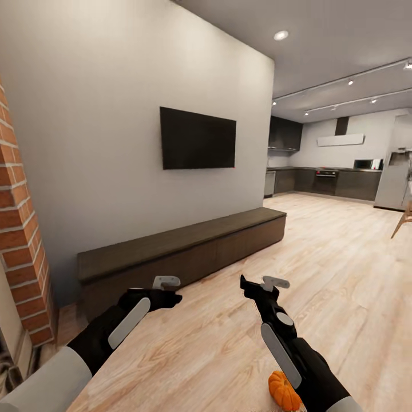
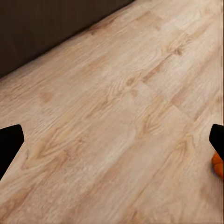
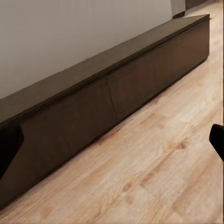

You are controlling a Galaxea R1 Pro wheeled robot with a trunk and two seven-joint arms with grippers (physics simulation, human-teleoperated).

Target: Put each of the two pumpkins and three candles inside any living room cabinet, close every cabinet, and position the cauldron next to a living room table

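Along the grey wall, under the black television [image 1: 197, 138], stands the long dark-brown cabinet [image 1: 183, 252]. All its flat fronts look flush and shut, so what is inside it cannot be seen. Nothing lies on its top. In the right wrist view the cabinet [image 3: 107, 93] runs across the picture with the light wooden floor [image 3: 158, 182] before it.

One orange pumpkin [image 1: 284, 391] sits on the floor [image 1: 355, 274] close to the robot, just beside the right forearm and partly hidden by it. Its edge shows also in the left wrist view [image 2: 217, 164], near one dark fingertip.

Both arms are held forward above the floor, well apart from the cabinet. The left gripper [image 1: 166, 292] holds nothing and its fingers stand spread wide in the wrist view. The right gripper [image 1: 257, 284] is likewise empty with its fingers spread.

A brick column [image 1: 20, 229] stands at the left, and a kitchen [image 1: 337, 177] is far behind.
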